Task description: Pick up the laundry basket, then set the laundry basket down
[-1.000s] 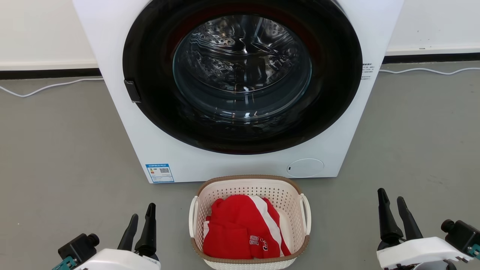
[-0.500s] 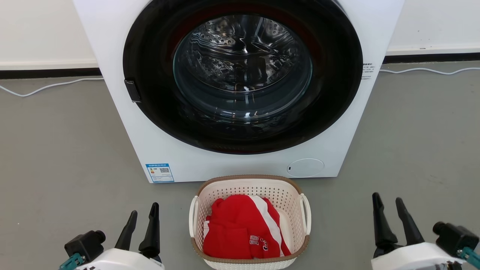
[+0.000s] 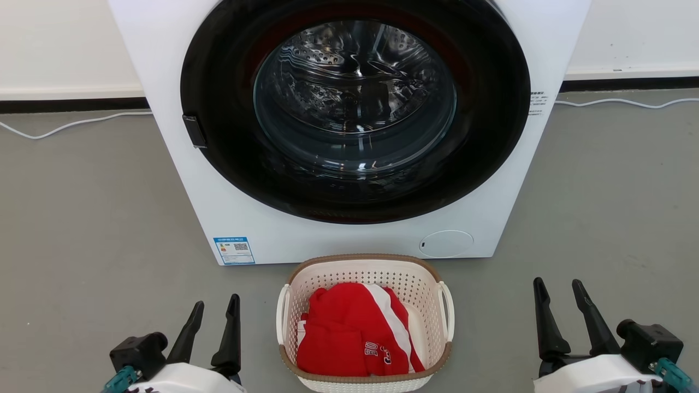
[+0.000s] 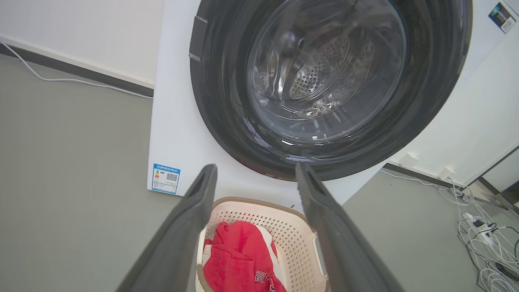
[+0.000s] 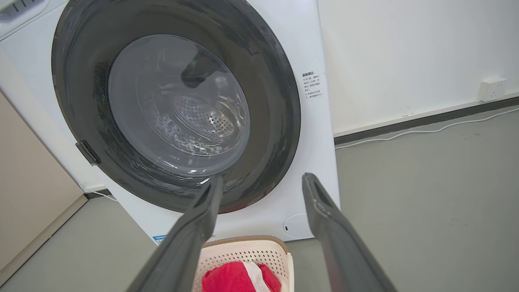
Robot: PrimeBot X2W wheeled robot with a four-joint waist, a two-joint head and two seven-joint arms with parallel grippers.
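Cream-white perforated plastic forms the laundry basket [image 3: 377,274], a small rounded rectangle with a brown woven-look rim and base band and white loop handles [image 3: 448,311] on its two sides. It stands on the grey floor [image 3: 82,218], just in front of the lower front edge of a white washing machine [image 3: 327,240], and holds a crumpled red garment [image 3: 344,333] with a white stripe. The machine's round door [image 3: 355,109] is glossy black around a clear glass bowl, with a dimpled steel drum behind it. The left gripper [image 3: 218,300] hovers near the basket's left side, and the right gripper [image 3: 557,281] hovers farther off on its right. Each has its two long, dark, tapered fingers spread apart and holds nothing, and neither touches the basket, so the pickup appears not to have begun. Several things could go wrong from here. The handles are thin and lie close to the wall, so a finger may miss the loop and slide off smooth plastic. The basket looks light, so a push from one side may skid it across the floor or into the machine. If one side rises first, it may tip and spill the soft garment.
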